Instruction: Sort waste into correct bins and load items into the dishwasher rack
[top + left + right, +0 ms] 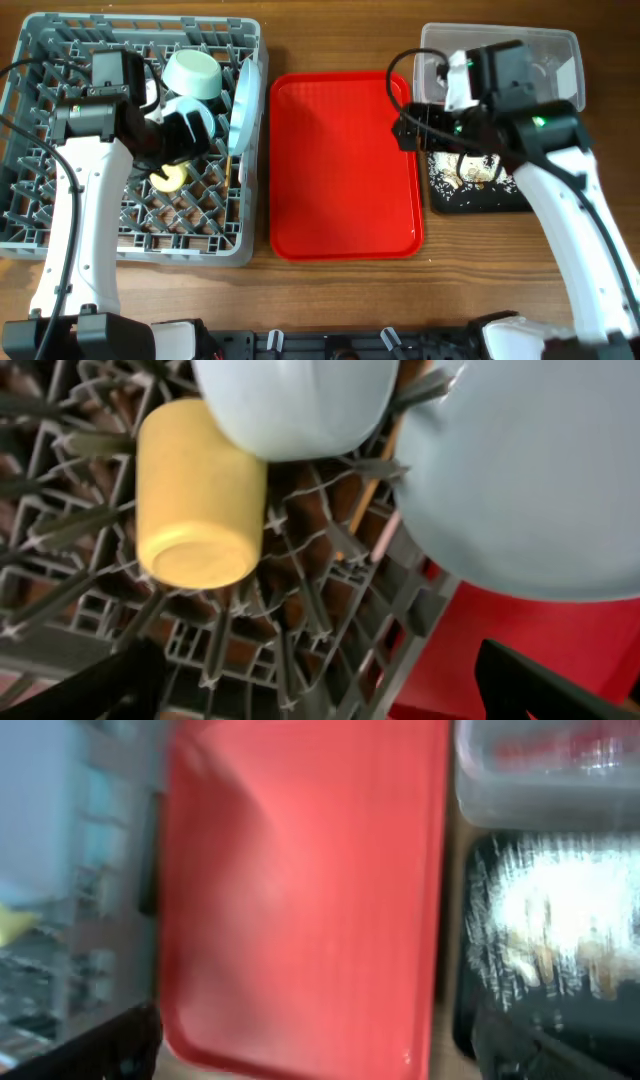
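The grey dishwasher rack point(60, 215) at the left holds the pale green bowl point(192, 72), the light blue bowl point(295, 405), the pale plate point(243, 100) on edge, the yellow cup point(168, 178) upside down and a chopstick point(375, 485). My left gripper point(175, 145) hovers open and empty over the rack, just above the cup point(195, 500). My right gripper point(405, 125) is open and empty over the red tray's right edge. The clear tub point(545, 50) holds something red point(560, 750). The black tray point(500, 200) holds white crumbs point(560, 930). The fork and paper wad are not visible.
The flat red serving tray point(340, 150) lies bare between the rack and the bins. The right arm covers part of the tub and black tray from above. Wooden table shows at the front edge.
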Controlling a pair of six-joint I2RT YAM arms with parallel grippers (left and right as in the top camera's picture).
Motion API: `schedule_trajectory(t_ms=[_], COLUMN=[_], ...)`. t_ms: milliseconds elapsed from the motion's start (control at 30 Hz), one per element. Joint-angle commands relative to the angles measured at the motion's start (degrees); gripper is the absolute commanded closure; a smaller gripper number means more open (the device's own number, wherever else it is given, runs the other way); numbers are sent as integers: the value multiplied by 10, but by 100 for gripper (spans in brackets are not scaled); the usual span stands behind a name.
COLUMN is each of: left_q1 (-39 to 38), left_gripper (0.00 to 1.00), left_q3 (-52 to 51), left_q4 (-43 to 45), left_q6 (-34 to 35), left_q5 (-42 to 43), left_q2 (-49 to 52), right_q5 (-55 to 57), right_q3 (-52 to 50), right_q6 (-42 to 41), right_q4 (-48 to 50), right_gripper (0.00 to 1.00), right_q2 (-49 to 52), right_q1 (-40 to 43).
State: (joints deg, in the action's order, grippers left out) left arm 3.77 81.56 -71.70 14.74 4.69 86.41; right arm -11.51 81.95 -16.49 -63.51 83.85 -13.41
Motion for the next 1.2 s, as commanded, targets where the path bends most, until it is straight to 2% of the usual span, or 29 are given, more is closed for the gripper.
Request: schedule_trajectory(t_ms=[0, 200, 400, 500, 567, 733, 1167], left_q1=[2, 2, -7, -16, -17, -17, -17], left_gripper=[0, 0, 0, 0, 0, 0, 0], left_q3=[-1, -74, -265, -305, -307, -307, -307], left_q4=[-26, -6, 134, 165, 167, 163, 127], left_q6=[9, -6, -23, -18, -8, -8, -8], left_q5=[-32, -26, 14, 30, 34, 34, 34], left_q2=[3, -77, -330, -434, -483, -530, -528], right_q5=[57, 88, 137, 186, 190, 190, 190], right_q3=[-6, -61, -243, -285, -287, -287, -287], right_q6=[-32, -37, -56, -63, -62, -62, -61], right_q4=[-33, -8, 119, 127, 116, 104, 99], right_gripper=[0, 0, 0, 0, 0, 0, 0], right_q2=[21, -64, -317, -429, -469, -503, -481], right_q1=[1, 0, -7, -7, -7, -7, -7])
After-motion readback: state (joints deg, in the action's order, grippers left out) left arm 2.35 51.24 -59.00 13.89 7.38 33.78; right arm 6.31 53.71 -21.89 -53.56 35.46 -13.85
